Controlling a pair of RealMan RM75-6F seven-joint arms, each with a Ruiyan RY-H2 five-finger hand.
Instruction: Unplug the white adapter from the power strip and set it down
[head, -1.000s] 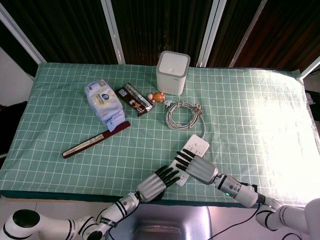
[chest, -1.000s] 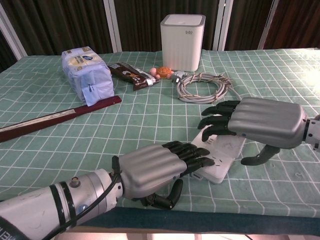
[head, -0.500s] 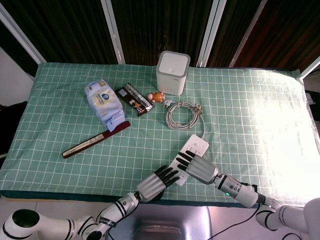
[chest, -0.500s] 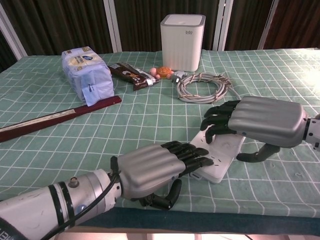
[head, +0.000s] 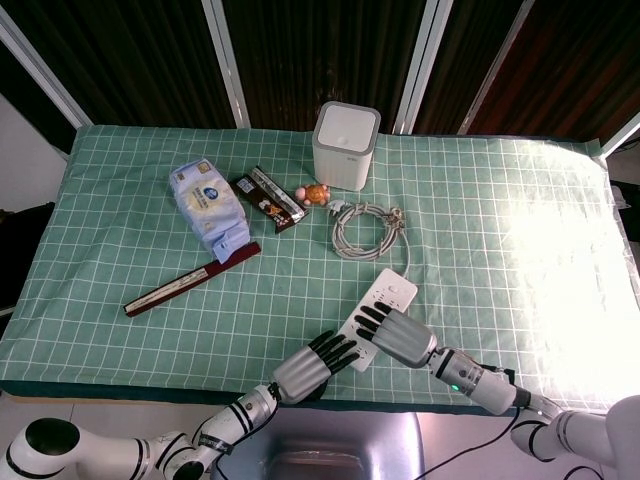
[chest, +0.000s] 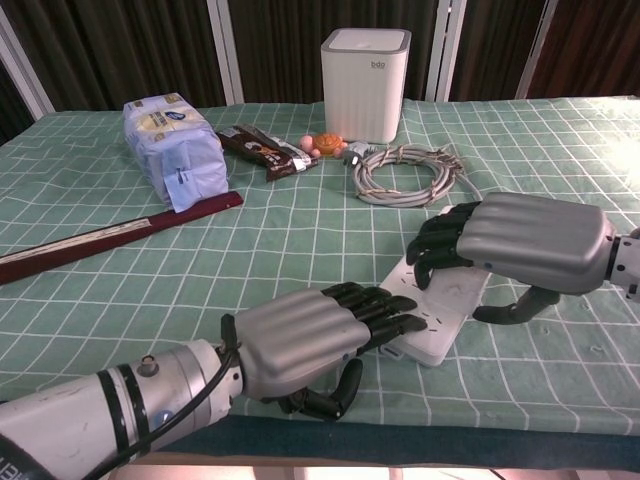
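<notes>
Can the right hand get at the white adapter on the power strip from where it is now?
Probably yes. The right hand is already over the white rectangular power strip, its dark fingers curled down on it. The adapter itself is hidden beneath them, so contact cannot be confirmed.

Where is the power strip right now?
The power strip lies near the table's front edge, right of centre in the head view, under the fingertips of the left hand and right hand, just below the coiled cable.
</notes>
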